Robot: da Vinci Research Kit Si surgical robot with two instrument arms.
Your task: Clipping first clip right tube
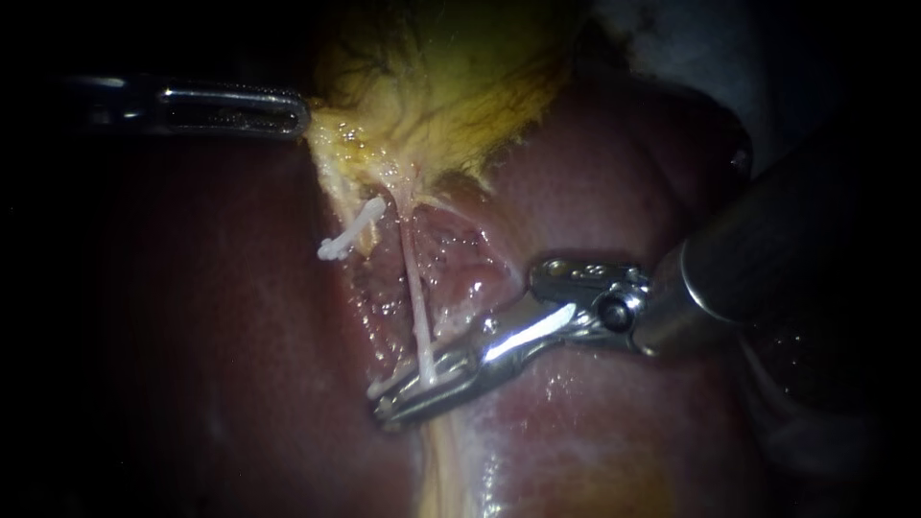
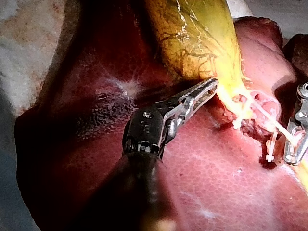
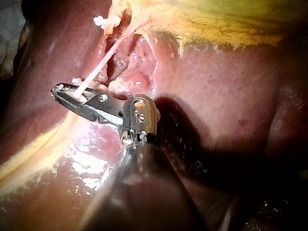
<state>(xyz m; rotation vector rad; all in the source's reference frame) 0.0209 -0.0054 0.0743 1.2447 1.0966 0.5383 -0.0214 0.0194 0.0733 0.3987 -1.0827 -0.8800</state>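
Observation:
The yellow gallbladder (image 1: pixel 451 86) lies on the dark red liver (image 1: pixel 211 336). My left instrument (image 1: pixel 302 115) comes in at the upper left, its jaws shut on the gallbladder's lower edge; the left wrist view shows the same hold (image 2: pixel 214 85). A thin pale tube, the right tube (image 1: pixel 414 288), runs down from the gallbladder's neck. It passes between the jaws of my right instrument (image 1: pixel 384 405), which stand close together, touching it from both sides. The tube (image 3: pixel 101 67) enters those jaws (image 3: pixel 57 91) in the right wrist view. A short white stub (image 1: pixel 350 233) sticks out to the left.
Raw, wet, dissected tissue (image 1: pixel 451 259) lies between the stub and my right instrument's wrist. A pale yellowish band (image 1: pixel 446 460) runs down the liver below the jaws. My right instrument's thick shaft (image 1: pixel 767 249) fills the right side.

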